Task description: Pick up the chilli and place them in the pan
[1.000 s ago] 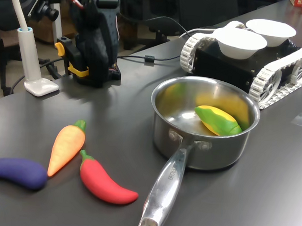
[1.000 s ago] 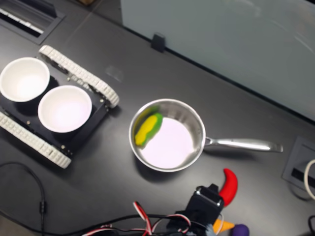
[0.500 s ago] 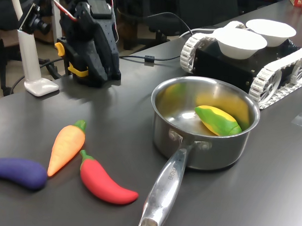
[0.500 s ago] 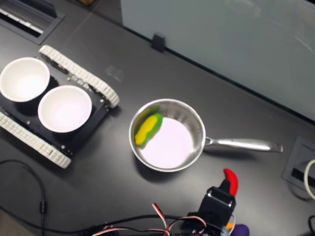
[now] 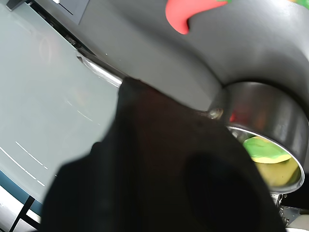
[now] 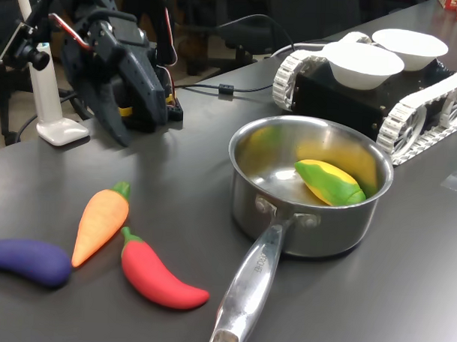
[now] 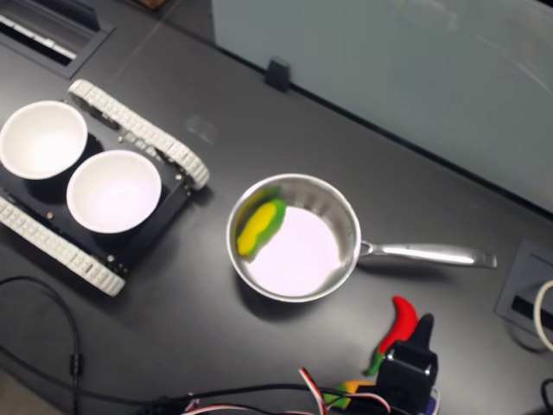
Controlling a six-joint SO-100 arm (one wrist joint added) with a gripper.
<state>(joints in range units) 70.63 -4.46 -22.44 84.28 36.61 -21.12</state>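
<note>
Looks like a robotics lab or maker-type office. Dark worktable (image 6: 404,297) with loose cables (image 6: 239,85) running across it, and a small tracked robot chassis (image 6: 381,94) parked far right in the first exterior view, two white bowls (image 6: 363,65) sitting on top. Clamp-on camera stand (image 6: 44,82) at far left. Office chairs behind, and a cable grommet (image 7: 527,290) set into the tabletop in the second exterior view.

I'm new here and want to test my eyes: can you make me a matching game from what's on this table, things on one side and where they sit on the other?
Things:
1. chilli
2. corn
3. bowls
4. eggplant

Places:
A. on the tracked vehicle
B. inside the pan
C. on the table, between the carrot and the pan's handle
D. on the table, beside the carrot, farthest from the pan

Pairs: 1-C, 2-B, 3-A, 4-D
</note>
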